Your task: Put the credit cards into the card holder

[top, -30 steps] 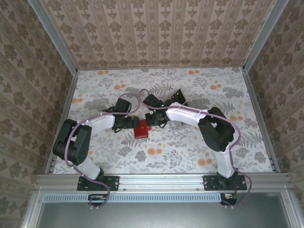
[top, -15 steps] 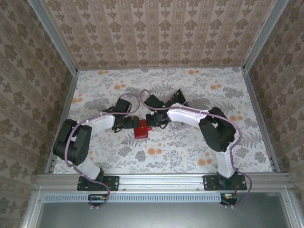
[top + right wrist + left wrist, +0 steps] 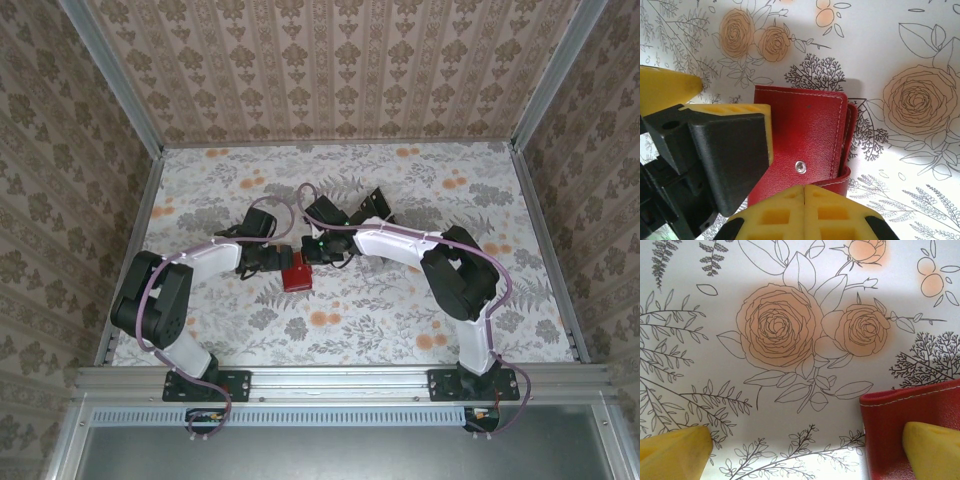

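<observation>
Up above the arms, the top camera looks down on the flowery counter [image 3: 400, 300], where the small red leather-like folding card holder [image 3: 296, 275] lies in the middle. The left claw [image 3: 280, 264] comes at it from one side. The right claw [image 3: 312, 255] comes from the other, and both are right beside it. Some dark flat shapes [image 3: 372, 203] lie farther back, too small to tell if they are the credit cards. Down at the left wrist, the left claw [image 3: 807, 432] is spread wide and holds nothing. One of its yellow fingers [image 3: 675, 450] is over bare counter and the other is over a corner of the card holder [image 3: 900, 412]. Over at the right wrist, the card holder [image 3: 805, 130] is folded shut, with a little silver snap [image 3: 800, 166] on its cover and the strap off it. The right claw [image 3: 804, 210] hangs at its near edge with its two yellow pads squeezed tight together. I cannot tell if the strap is pinched under them. The left claw [image 3: 732, 97] sits just beside the card holder's other edge. I think the job is at the opening step, since no card looks to be inside yet. Next, one claw likely needs to press the card holder flat while the other pulls the loose strap aside and lifts the flap. That calls for a soft, careful pull, because the small card holder could slide away.
</observation>
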Robot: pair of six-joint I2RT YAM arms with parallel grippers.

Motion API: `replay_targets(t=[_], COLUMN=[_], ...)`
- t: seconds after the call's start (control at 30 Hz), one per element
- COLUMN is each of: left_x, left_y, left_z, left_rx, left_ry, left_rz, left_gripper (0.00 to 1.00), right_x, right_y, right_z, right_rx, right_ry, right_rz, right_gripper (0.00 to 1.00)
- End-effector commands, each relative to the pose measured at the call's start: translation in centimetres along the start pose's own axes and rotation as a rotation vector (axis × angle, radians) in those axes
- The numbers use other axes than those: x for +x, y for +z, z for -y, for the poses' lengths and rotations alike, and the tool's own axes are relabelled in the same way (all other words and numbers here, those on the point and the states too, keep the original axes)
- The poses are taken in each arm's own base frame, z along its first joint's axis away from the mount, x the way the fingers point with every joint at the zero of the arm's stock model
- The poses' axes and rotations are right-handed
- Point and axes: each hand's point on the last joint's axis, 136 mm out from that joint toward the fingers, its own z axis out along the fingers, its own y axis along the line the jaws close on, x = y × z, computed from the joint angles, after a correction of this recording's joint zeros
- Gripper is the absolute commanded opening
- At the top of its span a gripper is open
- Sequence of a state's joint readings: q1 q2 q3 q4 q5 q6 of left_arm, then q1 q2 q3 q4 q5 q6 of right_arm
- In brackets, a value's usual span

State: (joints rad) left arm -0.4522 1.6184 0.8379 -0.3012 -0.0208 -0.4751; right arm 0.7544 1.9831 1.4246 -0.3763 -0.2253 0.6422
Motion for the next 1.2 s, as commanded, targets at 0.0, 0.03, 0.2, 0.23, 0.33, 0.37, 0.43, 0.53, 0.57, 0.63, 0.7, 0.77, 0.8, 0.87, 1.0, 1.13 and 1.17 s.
replay_targets(t=[0.0,0.03,0.2,0.23,0.33,0.37,0.43,0.53,0.57,0.63,0.7,0.77,0.8,0.87,1.0,1.13,1.17], left_x=[1.8,1.8,1.8,1.8,1.8,1.8,1.8,1.8,1.8,1.8,1.8,1.9,1.9,1.9,2.0,2.0,2.0], left_y=[1.6,1.6,1.6,1.7,1.7,1.7,1.7,1.7,1.7,1.7,1.7,1.8,1.8,1.8,1.8,1.8,1.8], left_z=[-1.2,-1.3,-1.3,-1.3,-1.2,-1.2,-1.2,-1.2,-1.3,-1.2,-1.2,-1.2,-1.3,-1.2,-1.3,-1.3,-1.4], left_rx=[-0.040,-0.041,-0.039,-0.040,-0.038,-0.038,-0.039,-0.038,-0.040,-0.039,-0.039,-0.040,-0.041,-0.039,-0.040,-0.041,-0.042], left_ry=[-0.013,-0.013,-0.015,-0.014,-0.016,-0.017,-0.017,-0.018,-0.018,-0.016,-0.016,-0.016,-0.017,-0.018,-0.018,-0.019,-0.019], left_rz=[-0.044,-0.044,-0.045,-0.044,-0.043,-0.043,-0.045,-0.045,-0.045,-0.045,-0.045,-0.047,-0.047,-0.048,-0.049,-0.048,-0.048], left_gripper=[1.00,1.00,1.00,1.00,1.00,1.00,1.00,1.00,1.00,1.00,1.00,1.00,1.00,1.00,1.00,1.00,1.00], right_x=[0.1,0.2,0.3,0.4,0.5,0.7,0.9,1.2,1.2,1.2,1.3,1.1,1.1,1.0,0.6,0.0,-0.2], right_y=[0.8,1.0,1.7,1.9,2.6,2.8,3.2,3.8,3.9,4.0,4.1,4.1,4.1,4.1,3.8,3.0,2.7], right_z=[-0.9,-0.9,-1.1,-1.1,-1.1,-1.1,-0.9,-0.5,-0.4,-0.4,-0.2,-0.3,-0.3,-0.1,0.4,0.4,0.4], right_rx=[-0.048,-0.050,-0.058,-0.057,-0.053,-0.052,-0.045,-0.038,-0.035,-0.034,-0.030,-0.030,-0.029,-0.018,0.001,0.000,-0.001], right_ry=[0.025,0.028,0.036,0.037,0.038,0.038,0.039,0.044,0.046,0.048,0.048,0.049,0.048,0.051,0.071,0.079,0.080], right_rz=[-0.010,-0.013,-0.022,-0.024,-0.034,-0.039,-0.046,-0.056,-0.057,-0.057,-0.055,-0.051,-0.051,-0.043,-0.016,0.017,0.026], right_gripper=[0.00,0.00,0.00,0.00,0.00,0.00,0.00,0.00,0.00,0.00,0.00,0.00,0.00,0.00,0.00,0.00,0.00])
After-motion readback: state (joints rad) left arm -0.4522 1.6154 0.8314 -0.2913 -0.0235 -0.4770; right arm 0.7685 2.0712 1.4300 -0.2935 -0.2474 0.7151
